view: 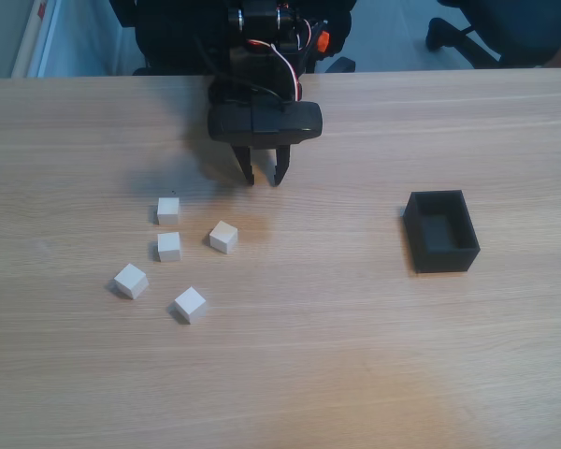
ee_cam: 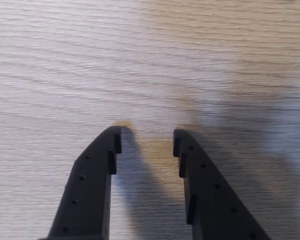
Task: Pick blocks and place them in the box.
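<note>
1. Nearest the counter's (view: 355, 393) front edge in the fixed view, five pale, matte blocks lie scattered left of centre: (view: 190, 304), (view: 131, 281), (view: 169, 246), (view: 223, 237), (view: 168, 210).
2. The box (view: 441, 231), black, thin-walled and open-topped, sits toward the right edge, well apart from them.
3. Farther back, the black arm (view: 262, 117) reaches down from the rear edge, its tool (view: 265, 177) pointing at bare wood-grain, fingers (ee_cam: 97, 165) apart and holding nothing.

arm (view: 262, 112) reaching down, jaws parted, empty
</note>
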